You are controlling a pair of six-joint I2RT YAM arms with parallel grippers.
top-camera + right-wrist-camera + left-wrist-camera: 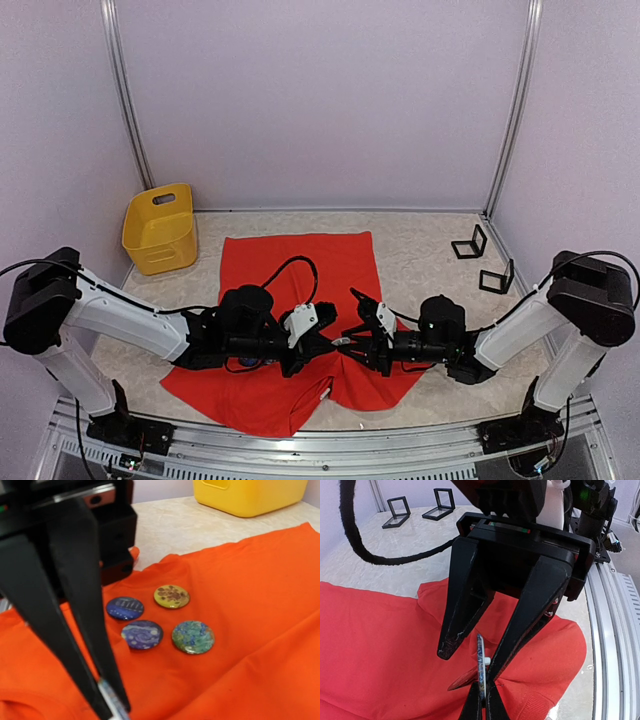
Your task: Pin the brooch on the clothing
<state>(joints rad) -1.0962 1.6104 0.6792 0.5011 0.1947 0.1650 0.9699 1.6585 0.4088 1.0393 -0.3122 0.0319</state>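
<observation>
Left fingers [474,707] pinch the brooch [480,657] edge-on, right fingers [462,605] half-open astride it; looks like pin-opening, next pierce the clothing [380,645].

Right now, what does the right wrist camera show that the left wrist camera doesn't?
Only the right wrist: four brooches lying on the shirt, and the yellow bin.
Only the left wrist: two black stands, a black cable, the metal rail, and the right gripper seen head-on, its fingers apart on either side of the held brooch.
Both: the shirt, the table top, and the left gripper shut on that brooch.
</observation>
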